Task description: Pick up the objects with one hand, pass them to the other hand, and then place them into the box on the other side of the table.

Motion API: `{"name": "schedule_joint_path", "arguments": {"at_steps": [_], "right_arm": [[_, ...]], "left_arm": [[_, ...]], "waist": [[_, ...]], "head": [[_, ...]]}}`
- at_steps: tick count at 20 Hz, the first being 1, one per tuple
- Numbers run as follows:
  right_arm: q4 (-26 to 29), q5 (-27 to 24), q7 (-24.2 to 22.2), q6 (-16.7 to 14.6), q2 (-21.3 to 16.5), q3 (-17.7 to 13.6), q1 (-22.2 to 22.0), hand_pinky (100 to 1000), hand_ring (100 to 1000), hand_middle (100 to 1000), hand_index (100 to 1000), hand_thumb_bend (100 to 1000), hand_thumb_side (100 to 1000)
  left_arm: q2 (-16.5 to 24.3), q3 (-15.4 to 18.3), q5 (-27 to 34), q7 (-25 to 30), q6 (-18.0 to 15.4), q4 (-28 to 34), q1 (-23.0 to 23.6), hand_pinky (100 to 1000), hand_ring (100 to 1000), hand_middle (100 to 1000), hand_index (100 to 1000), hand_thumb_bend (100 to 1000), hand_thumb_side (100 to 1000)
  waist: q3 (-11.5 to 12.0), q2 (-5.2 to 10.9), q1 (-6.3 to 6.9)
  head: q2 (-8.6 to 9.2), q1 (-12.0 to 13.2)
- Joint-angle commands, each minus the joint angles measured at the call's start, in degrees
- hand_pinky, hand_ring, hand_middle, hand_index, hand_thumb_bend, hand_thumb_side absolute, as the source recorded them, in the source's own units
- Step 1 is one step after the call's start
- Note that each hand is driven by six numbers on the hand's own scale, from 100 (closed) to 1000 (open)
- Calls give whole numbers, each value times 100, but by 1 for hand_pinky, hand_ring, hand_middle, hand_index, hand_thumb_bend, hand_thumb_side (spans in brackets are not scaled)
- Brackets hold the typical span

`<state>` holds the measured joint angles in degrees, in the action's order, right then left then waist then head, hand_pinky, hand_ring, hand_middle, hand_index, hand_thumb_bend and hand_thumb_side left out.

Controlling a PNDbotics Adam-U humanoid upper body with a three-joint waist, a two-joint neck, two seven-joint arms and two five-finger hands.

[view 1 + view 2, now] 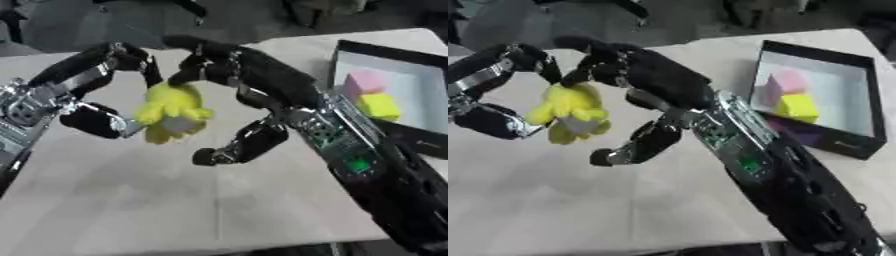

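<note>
1. Holding a yellow plush toy (172,111) above the table (131,200), the left hand (96,100) curls round it.
2. Right hand (227,75) fingers apparently touch its top.
3. Box (859,90) contains pink block (786,82) and yellow block (796,107).

Pale beige table (131,200) filling most of the view, lying askew, near edge running along 6 o'clock. Faint dark seam (218,210) across the top near 6 o'clock. Grey floor (79,25) beyond the far edge, from 10 to 2 o'clock. Dark, blurred shapes (324,12) standing on that floor near 12 and 1 o'clock, too unclear to name. Soft, even light, weak shadows on the tabletop.
</note>
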<state>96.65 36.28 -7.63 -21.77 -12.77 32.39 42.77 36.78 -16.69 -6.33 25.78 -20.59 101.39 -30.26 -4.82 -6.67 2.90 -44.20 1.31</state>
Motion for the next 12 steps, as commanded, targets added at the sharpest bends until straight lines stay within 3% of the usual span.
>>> {"name": "schedule_joint_path", "arguments": {"at_steps": [1, 6, 12], "right_arm": [[-46, 165, 131, 155, 30, -46, 43, 858, 786, 1000, 742, 595, 292], [-136, 556, 517, 669, 103, -24, 15, 838, 763, 1000, 687, 597, 295], [-249, 815, 792, 956, 186, 30, -2, 827, 751, 1000, 687, 599, 288]], "left_arm": [[52, 15, 124, 58, 21, 174, -130, 654, 522, 501, 630, 117, 192], [22, -51, 219, 182, 61, 228, -141, 653, 520, 500, 629, 119, 194], [-38, -141, 331, 362, 112, 264, -170, 652, 519, 499, 628, 118, 195]], "waist": [[8, 92, 2], [11, 98, 0], [21, 99, -3]], "head": [[8, -43], [8, -92], [8, -157]]}}
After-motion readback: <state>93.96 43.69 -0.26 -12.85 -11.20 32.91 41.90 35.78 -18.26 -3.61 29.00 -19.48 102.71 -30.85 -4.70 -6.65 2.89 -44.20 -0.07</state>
